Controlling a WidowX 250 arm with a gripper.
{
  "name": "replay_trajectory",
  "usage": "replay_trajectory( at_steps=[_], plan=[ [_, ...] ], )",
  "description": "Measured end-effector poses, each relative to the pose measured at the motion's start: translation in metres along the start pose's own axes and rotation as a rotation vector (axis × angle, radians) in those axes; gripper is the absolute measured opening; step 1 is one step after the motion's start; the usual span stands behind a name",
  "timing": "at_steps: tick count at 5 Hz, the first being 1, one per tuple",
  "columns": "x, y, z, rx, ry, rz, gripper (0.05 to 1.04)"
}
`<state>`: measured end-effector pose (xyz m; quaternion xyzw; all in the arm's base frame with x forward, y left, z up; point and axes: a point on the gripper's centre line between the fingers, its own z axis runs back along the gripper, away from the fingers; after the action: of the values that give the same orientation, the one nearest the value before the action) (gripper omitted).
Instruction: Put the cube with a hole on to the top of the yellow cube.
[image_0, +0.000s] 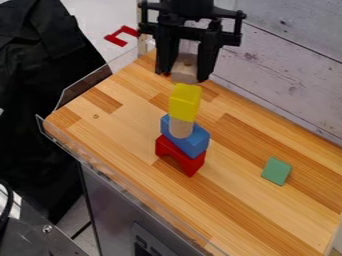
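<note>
The black gripper (184, 74) hangs down at the top centre, shut on a pale wooden cube with a hole (186, 68). One finger is on each side of the cube, and the small dark hole shows on its upper part. Just below it in the view stands the yellow cube (184, 102), the top piece of an upright stack. It rests on a wooden cylinder (180, 128), which stands on a blue block (193, 142). A red arch (178, 154) is at the bottom. How far the held cube is from the yellow one in depth, I cannot tell.
A green block (276, 171) lies on the wooden table (247, 200) to the right of the stack. A white plank wall (287, 60) runs behind the table. A red angular piece (122, 36) shows beyond the far left edge, and a clear rim borders the left side.
</note>
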<state>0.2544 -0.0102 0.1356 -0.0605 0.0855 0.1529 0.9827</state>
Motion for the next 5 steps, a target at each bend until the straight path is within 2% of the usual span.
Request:
replay_trajectory(
  at_steps=[2,3,4,5],
  plan=[
    [-0.004,0.002,-0.016,0.007,0.064,0.000,0.546],
    [-0.004,0.002,-0.017,0.008,0.067,0.002,0.546],
    [-0.004,0.002,-0.020,0.012,0.074,0.000,0.619],
    [-0.003,0.002,-0.021,0.031,0.066,0.004,0.917]
  ],
)
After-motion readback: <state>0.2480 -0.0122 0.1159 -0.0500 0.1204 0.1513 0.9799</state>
